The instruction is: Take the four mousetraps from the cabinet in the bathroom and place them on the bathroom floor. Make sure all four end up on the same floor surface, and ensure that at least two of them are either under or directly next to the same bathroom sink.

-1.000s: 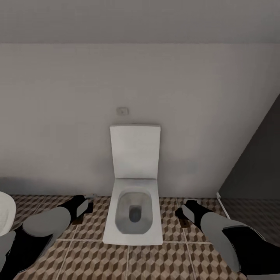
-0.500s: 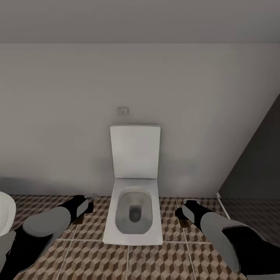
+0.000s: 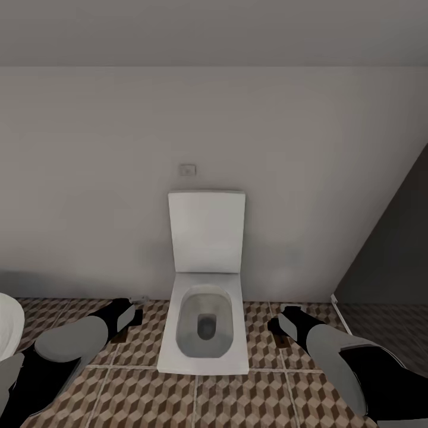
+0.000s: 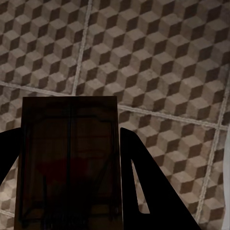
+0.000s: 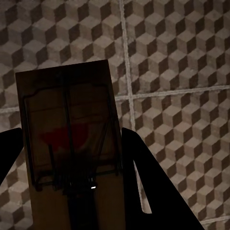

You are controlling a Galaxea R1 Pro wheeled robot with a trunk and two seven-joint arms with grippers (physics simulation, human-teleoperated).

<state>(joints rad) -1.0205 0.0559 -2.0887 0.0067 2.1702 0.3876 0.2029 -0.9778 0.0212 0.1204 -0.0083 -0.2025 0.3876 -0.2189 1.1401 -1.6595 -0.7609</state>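
Observation:
Each of my grippers holds one mousetrap above the cube-patterned bathroom floor [image 3: 148, 392]. In the left wrist view a dark flat mousetrap [image 4: 69, 158] sits between the black fingers [image 4: 143, 191], and the left gripper [image 4: 69, 211] is shut on it. In the right wrist view a brown mousetrap [image 5: 72, 143] with a wire bar and a red patch is held the same way by the right gripper [image 5: 72, 211]. From the head view the left gripper [image 3: 128, 315] and right gripper [image 3: 282, 324] hang low on either side of the toilet. The cabinet is out of view.
A square white toilet [image 3: 205, 324] with its lid up stands against the grey wall straight ahead, between my arms. A white rounded sink edge [image 3: 7, 324] shows at the far left. A dark doorway or panel [image 3: 398, 249] is at the right.

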